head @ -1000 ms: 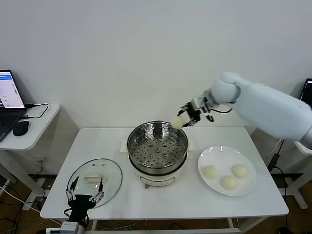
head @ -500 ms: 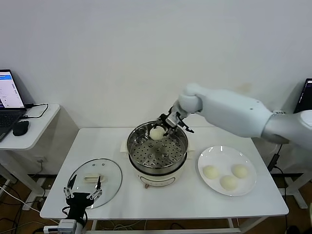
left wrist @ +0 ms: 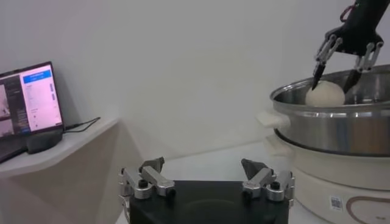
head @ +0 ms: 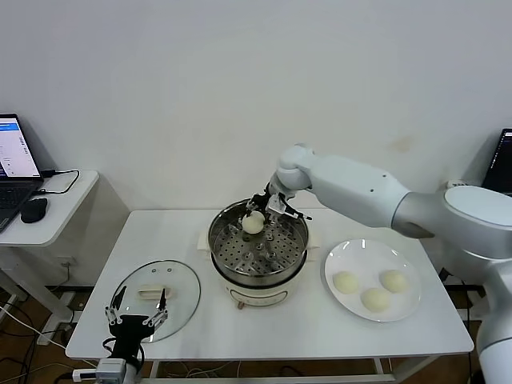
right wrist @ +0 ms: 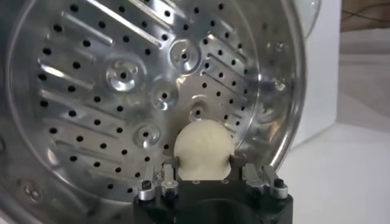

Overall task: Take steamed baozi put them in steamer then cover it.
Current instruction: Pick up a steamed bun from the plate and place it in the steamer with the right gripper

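The steel steamer (head: 258,250) with its perforated tray (right wrist: 122,91) stands mid-table on a cream-white base. My right gripper (head: 261,213) is over the steamer's far side, shut on one cream-white baozi (head: 253,224), also seen in the right wrist view (right wrist: 203,148) just above the tray near the wall. Three more baozi (head: 346,282) (head: 392,280) (head: 374,299) lie on the white plate (head: 356,254). The glass cover (head: 157,296) with its cream handle lies flat at the table's front left. My left gripper (head: 137,320) is open and empty, parked at the cover's near edge.
A side desk (head: 48,214) with a laptop and mouse stands to the left of the table. The wall is close behind the steamer. Bare tabletop (head: 280,330) lies in front of the steamer.
My right gripper has carried the baozi leftward and down from beside the steamer's far right rim to inside the pot. The left arm has barely moved.
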You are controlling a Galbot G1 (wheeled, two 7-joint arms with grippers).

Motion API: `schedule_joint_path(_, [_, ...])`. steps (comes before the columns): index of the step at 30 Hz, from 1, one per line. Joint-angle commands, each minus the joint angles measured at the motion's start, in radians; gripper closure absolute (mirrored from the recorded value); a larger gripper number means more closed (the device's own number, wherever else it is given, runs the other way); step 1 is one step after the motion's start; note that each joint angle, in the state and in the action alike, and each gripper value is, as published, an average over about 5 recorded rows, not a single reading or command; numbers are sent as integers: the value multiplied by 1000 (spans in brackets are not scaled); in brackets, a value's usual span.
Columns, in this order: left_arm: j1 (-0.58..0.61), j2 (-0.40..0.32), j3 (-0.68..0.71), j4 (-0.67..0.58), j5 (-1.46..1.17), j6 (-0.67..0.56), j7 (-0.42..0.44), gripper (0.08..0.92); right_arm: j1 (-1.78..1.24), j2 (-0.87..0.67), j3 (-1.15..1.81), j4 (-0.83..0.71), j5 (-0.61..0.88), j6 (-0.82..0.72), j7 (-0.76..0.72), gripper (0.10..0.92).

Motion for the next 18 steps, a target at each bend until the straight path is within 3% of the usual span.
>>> schedule_joint_path(1, [1,0,0,-4,-2,-1,-1,177,-12,24,2,-43,-86,45,11,413])
schedule_joint_path(8, [10,-1,-8,-26,-10,-1,-6,177,-13,12,22,-47,-87,53,26,236])
schedule_joint_path(12, [12,-4,-9,-30,-9,-1,-7,177,42,-29,-7,31,87,-21,-11,205])
schedule_joint_path(15, [13,-5,-8,-36,-9,0,-6,177,127,-95,-51,156,324,-207,-92,203])
schedule_joint_path(18, [13,-5,-8,-43,-9,1,-6,177,222,-192,-86,317,496,-514,-183,202])
